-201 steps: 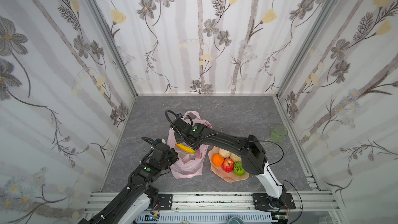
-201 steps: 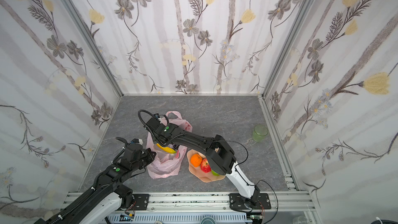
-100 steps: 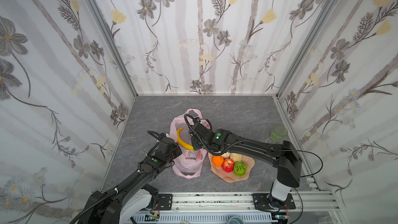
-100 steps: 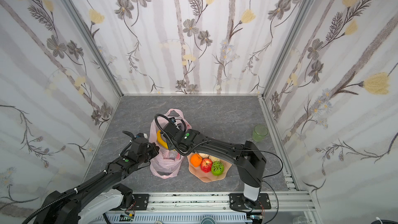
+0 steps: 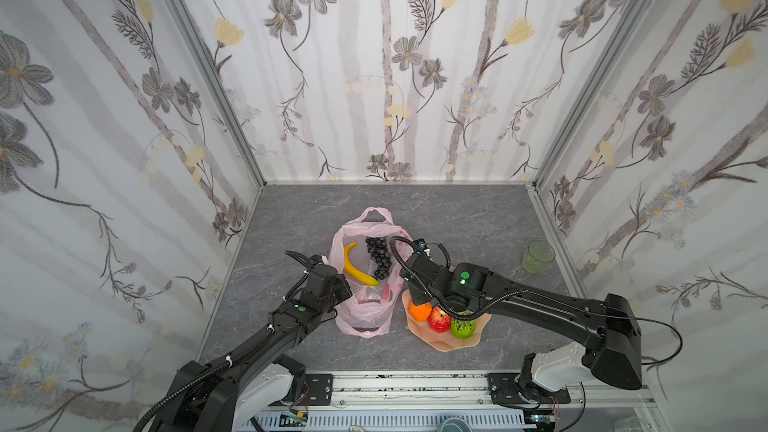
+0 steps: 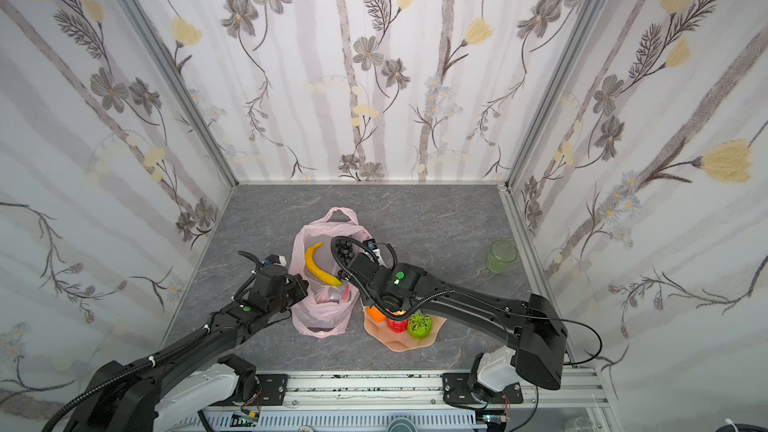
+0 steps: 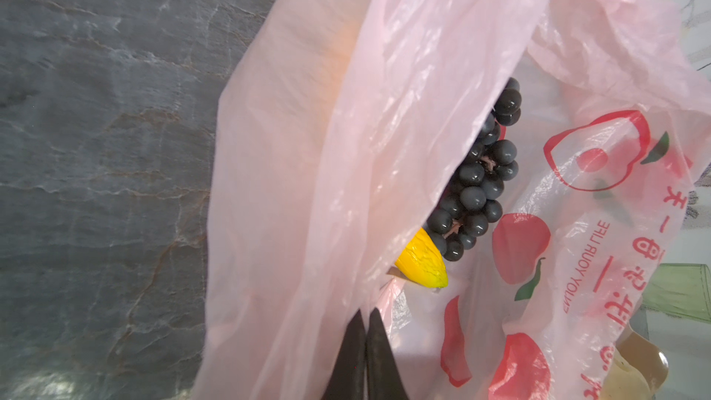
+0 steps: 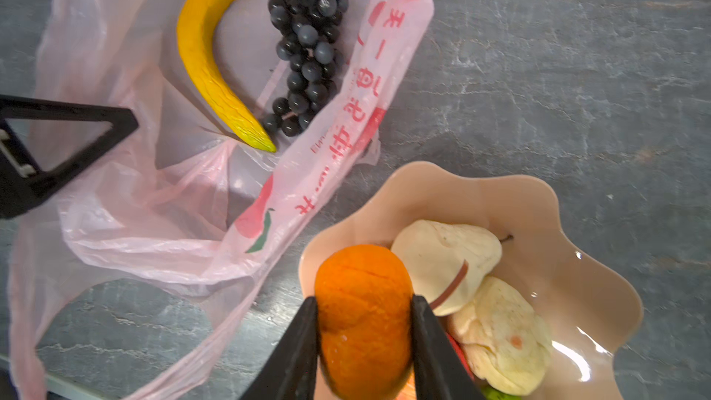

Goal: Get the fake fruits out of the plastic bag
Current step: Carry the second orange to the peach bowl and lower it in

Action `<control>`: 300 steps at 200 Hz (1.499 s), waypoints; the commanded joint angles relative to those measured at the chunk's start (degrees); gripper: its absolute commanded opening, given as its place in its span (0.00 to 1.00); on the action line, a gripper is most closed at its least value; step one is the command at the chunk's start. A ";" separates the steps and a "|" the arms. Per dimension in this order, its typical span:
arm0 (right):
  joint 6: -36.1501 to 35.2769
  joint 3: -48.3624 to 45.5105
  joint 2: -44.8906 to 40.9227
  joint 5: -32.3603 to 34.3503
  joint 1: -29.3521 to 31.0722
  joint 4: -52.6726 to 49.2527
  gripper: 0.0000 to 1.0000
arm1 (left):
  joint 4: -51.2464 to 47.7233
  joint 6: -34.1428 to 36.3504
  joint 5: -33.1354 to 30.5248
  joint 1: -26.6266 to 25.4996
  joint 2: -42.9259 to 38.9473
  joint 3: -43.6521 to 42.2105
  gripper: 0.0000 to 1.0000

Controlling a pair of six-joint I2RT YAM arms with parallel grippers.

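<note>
While the right gripper [image 8: 365, 303] clamps one dimpled orange [image 8: 361, 344], two pale rounds [image 8: 442, 259] lie beside it. The left gripper [image 7: 364, 315] pinches the crinkly plastic bag [image 7: 307, 148]; just ahead inside, one banana [image 7: 421, 265], one beaded grape bunch [image 7: 475, 190].

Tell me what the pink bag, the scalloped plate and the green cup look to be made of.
The plastic bag: thin plastic film, slightly glossy; it crinkles and the table shows through it.
The plate: probably moulded hard plastic, smooth and glossy, with sharp highlights on its wall.
The cup: translucent green, likely plastic, though glass cannot be ruled out.
</note>
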 commanded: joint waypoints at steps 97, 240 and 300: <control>7.41 0.17 5.66 12.36 4.43 -18.07 0.36 | 2.07 0.01 0.32 0.50 -0.15 -1.30 0.00; 9.37 2.63 12.82 15.98 6.33 -20.61 0.37 | 2.26 -0.38 1.61 1.06 -1.74 -2.25 0.00; 9.23 4.69 16.55 16.40 8.20 -21.55 0.45 | 2.21 -0.35 2.06 1.54 -2.87 -2.78 0.00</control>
